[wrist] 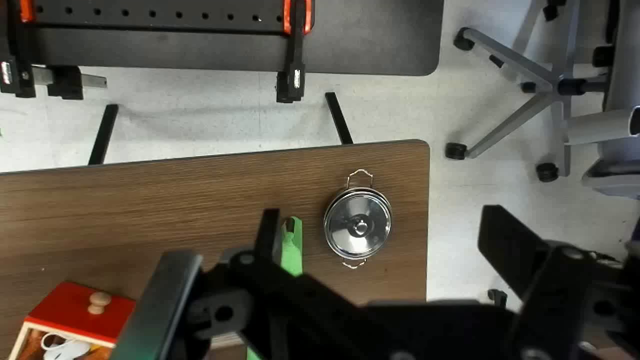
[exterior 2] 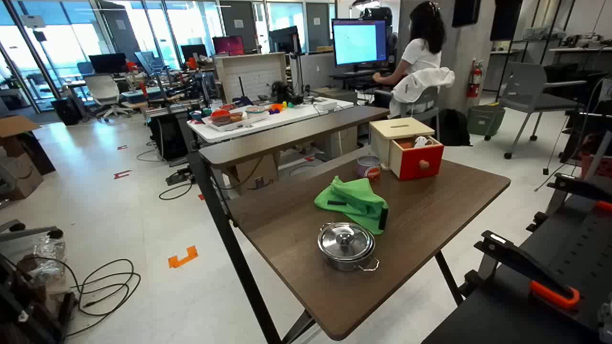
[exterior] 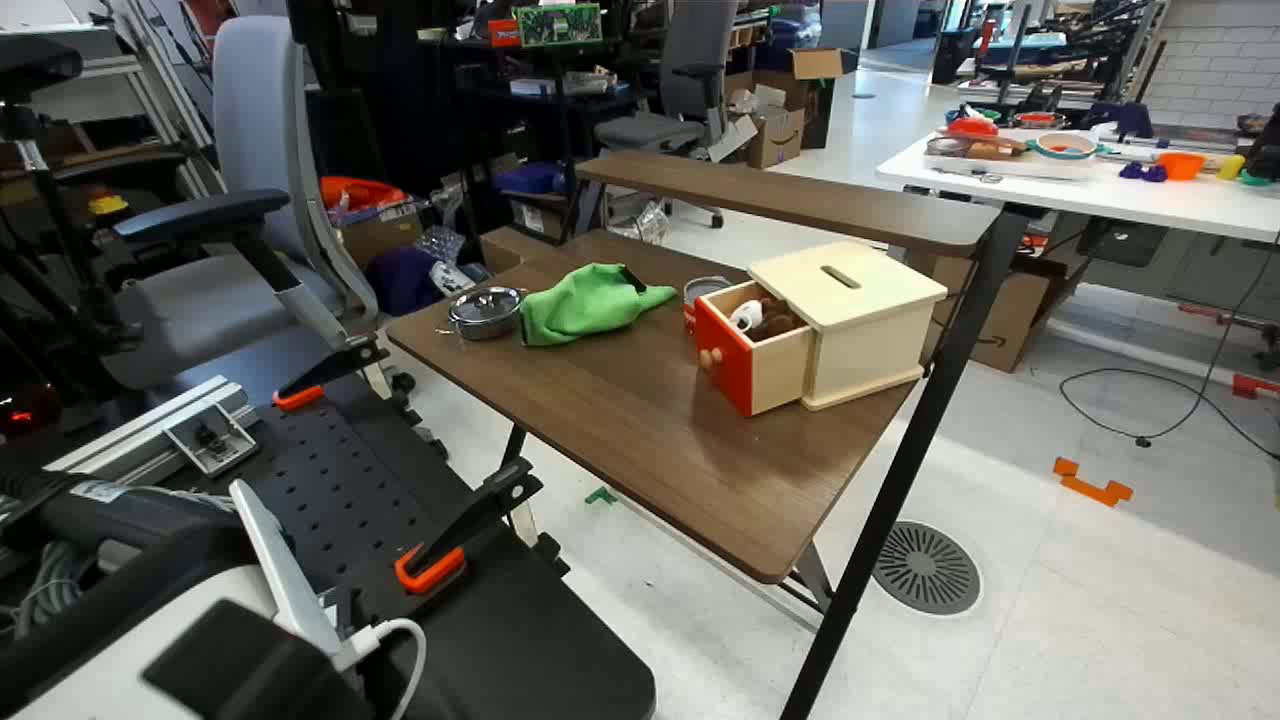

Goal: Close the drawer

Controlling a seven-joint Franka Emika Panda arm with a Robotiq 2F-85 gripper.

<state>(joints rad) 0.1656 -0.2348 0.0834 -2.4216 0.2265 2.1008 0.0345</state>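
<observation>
The drawer (exterior: 722,356) has a red front with a round wooden knob and stands pulled out of the tan wooden box (exterior: 875,325). It holds a white item and brown items. The drawer (exterior 2: 417,162) and box (exterior 2: 381,143) show in an exterior view too. In the wrist view the drawer's red front (wrist: 75,311) is at the lower left, partly cut off by the frame edge and the gripper. My gripper (wrist: 382,222) is open and empty, high above the table, to the right of the drawer and apart from it. The gripper does not show in the exterior views.
A green cloth (exterior: 590,305) and a lidded steel pot (exterior 2: 346,243) lie on the brown table (exterior 2: 430,205). A small can (exterior 2: 368,168) stands beside the box. A raised shelf (exterior: 790,200) runs along one table side. A black bench with clamps (wrist: 370,40) stands across a gap.
</observation>
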